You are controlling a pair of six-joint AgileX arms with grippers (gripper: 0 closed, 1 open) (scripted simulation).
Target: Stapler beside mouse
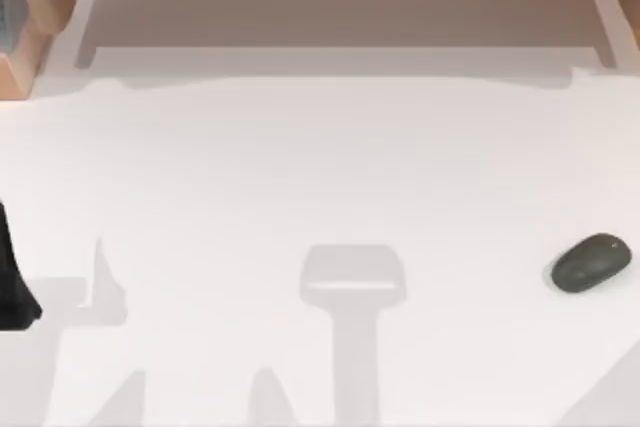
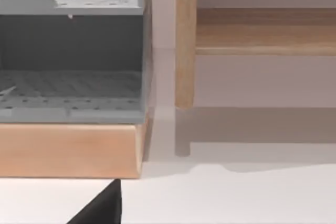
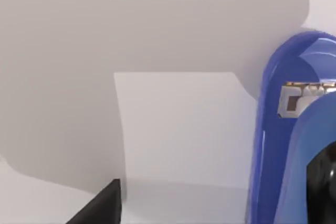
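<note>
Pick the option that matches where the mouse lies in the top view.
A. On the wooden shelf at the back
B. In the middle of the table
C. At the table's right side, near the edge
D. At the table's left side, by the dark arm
C: the top view shows the mouse resting on the white table far toward its right side, close to the edge.

No text, label, brand or number can be read anywhere, as far as these views show.
</note>
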